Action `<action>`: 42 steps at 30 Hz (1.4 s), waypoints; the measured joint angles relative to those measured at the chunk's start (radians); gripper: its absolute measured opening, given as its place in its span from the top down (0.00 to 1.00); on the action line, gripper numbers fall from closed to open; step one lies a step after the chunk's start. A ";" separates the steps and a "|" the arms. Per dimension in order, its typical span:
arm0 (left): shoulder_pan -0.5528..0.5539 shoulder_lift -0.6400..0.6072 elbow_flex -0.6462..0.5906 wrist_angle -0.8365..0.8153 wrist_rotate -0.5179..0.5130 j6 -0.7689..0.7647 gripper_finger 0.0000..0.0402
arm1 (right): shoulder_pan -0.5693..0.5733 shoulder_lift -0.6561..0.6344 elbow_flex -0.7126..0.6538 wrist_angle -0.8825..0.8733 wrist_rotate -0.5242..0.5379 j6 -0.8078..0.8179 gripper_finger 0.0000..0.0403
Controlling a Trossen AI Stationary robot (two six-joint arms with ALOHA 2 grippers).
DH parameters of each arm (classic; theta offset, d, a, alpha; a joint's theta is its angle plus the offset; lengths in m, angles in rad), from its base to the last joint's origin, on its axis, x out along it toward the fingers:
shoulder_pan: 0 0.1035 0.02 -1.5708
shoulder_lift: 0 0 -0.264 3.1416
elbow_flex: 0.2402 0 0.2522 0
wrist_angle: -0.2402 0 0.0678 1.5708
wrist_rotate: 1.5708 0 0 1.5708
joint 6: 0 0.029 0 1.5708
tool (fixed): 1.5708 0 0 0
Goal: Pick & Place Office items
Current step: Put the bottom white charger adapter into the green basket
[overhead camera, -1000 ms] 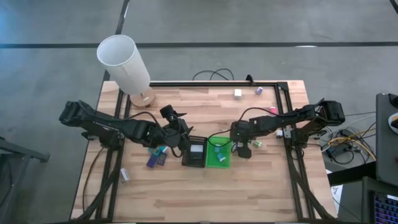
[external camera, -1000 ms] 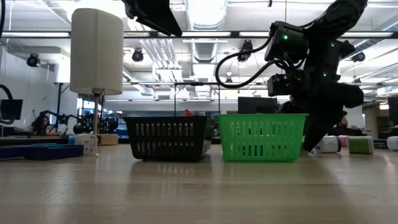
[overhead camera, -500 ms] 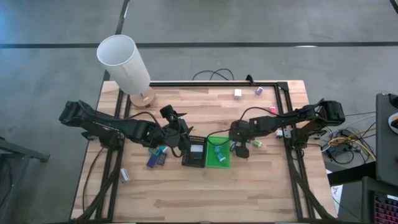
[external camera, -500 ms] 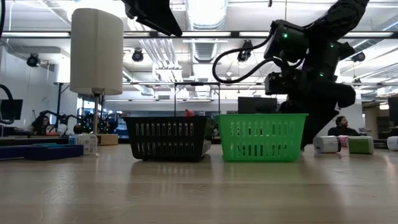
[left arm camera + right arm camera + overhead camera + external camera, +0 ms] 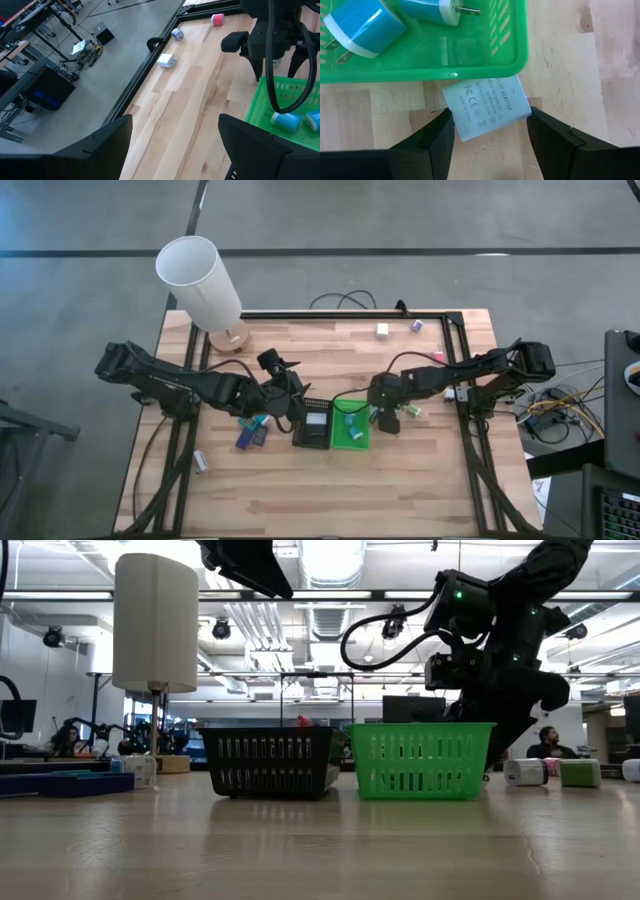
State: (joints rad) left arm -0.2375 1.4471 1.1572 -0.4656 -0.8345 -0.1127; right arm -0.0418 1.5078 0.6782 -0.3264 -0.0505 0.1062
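Right gripper (image 5: 490,125) shifted to green tray (image 5: 470,70) edge, fingers gripping white charger (image 5: 487,107), left fingers (image 5: 100,145) spread.

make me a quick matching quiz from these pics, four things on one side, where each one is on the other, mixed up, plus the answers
Things:
1. white lampshade
2. black basket
3. right gripper
4. two blue chargers

Places:
A. inside the green basket
B. far left corner of the table
C. just outside the green basket, around a pale blue adapter
D. directly left of the green basket

Pairs: 1-B, 2-D, 3-C, 4-A
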 joint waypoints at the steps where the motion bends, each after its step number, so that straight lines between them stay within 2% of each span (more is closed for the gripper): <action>1: 0.000 0.000 0.000 0.000 0.000 0.000 0.25 | 0.000 0.000 0.001 0.001 0.009 0.001 0.48; 6: 0.000 0.000 0.000 0.000 0.000 0.000 0.25 | 0.000 0.001 0.017 -0.004 0.106 -0.012 0.48; 14: 0.000 0.000 0.000 -0.012 0.000 -0.003 0.25 | 0.000 -0.003 0.039 -0.054 0.197 -0.054 0.48; 24: 0.000 0.000 0.000 -0.029 -0.001 -0.023 0.25 | 0.000 -0.093 0.047 -0.231 0.342 -0.020 0.48; 30: 0.001 0.000 0.000 -0.029 -0.002 -0.036 0.25 | 0.006 -0.227 0.048 -0.225 0.340 0.014 0.48; 35: 0.001 0.000 0.000 -0.029 -0.002 -0.038 0.25 | 0.033 -0.317 0.048 -0.153 0.308 0.030 0.48; 42: 0.001 0.000 0.000 -0.030 -0.002 -0.038 0.25 | 0.100 -0.345 0.045 -0.022 0.265 0.147 0.48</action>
State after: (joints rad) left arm -0.2367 1.4471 1.1572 -0.4952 -0.8364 -0.1505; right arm 0.0579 1.1628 0.7227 -0.3481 0.2141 0.2535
